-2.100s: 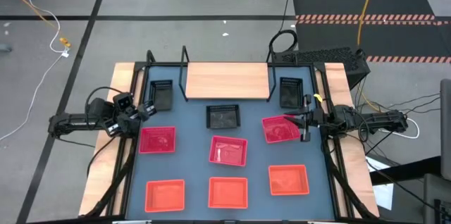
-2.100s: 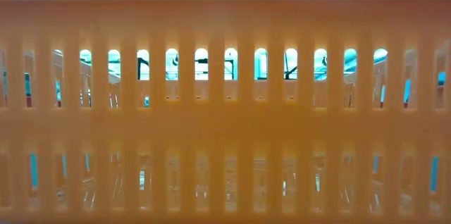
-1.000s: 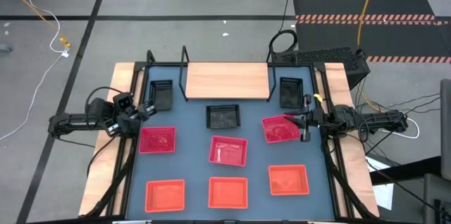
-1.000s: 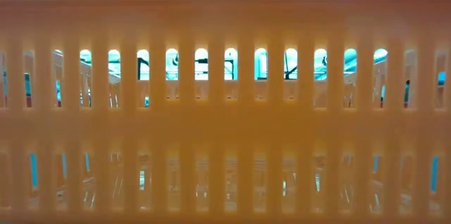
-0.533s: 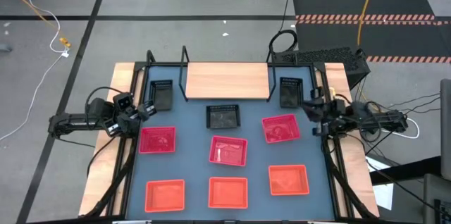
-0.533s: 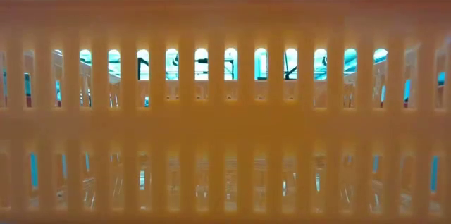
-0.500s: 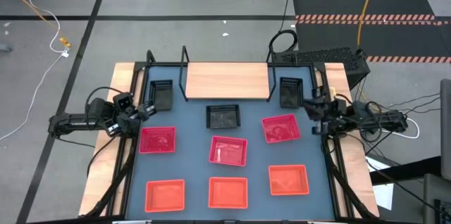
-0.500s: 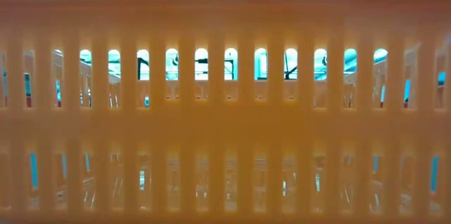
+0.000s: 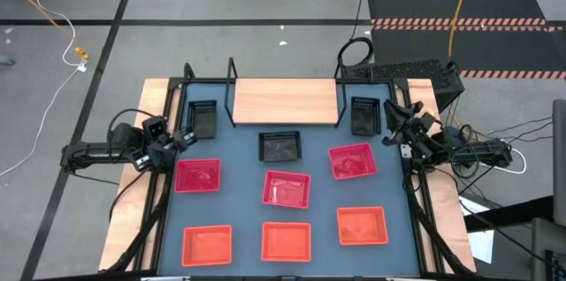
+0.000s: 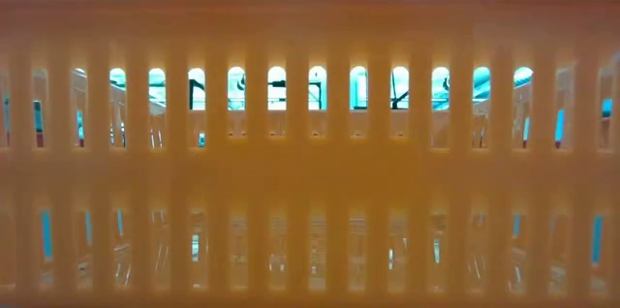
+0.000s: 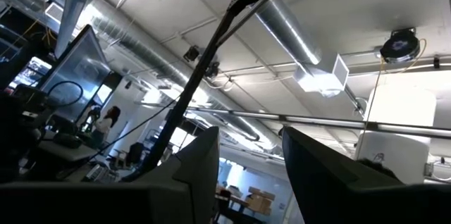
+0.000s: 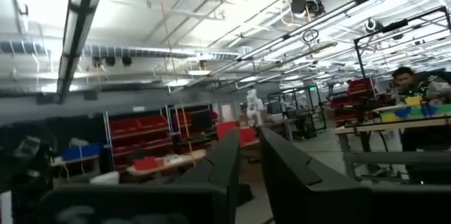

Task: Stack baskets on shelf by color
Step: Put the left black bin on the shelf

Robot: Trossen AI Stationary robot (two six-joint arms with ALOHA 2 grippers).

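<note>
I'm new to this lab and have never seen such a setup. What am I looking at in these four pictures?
Two dark robot arms work at a blue table. The overhead picture shows nine baskets on it: three black, three pink, three orange, and a bare wooden shelf at the back. The left gripper and right gripper sit at the table's sides, both tilted up, holding nothing. The table-level picture is blocked by an orange basket's wall. Each wrist picture looks past that arm's own fingers into the room.

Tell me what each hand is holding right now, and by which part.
Nothing is held. The left hand hangs open at the table's left edge; the right hand, fingers slightly apart, hangs beside a black basket, empty.
</note>
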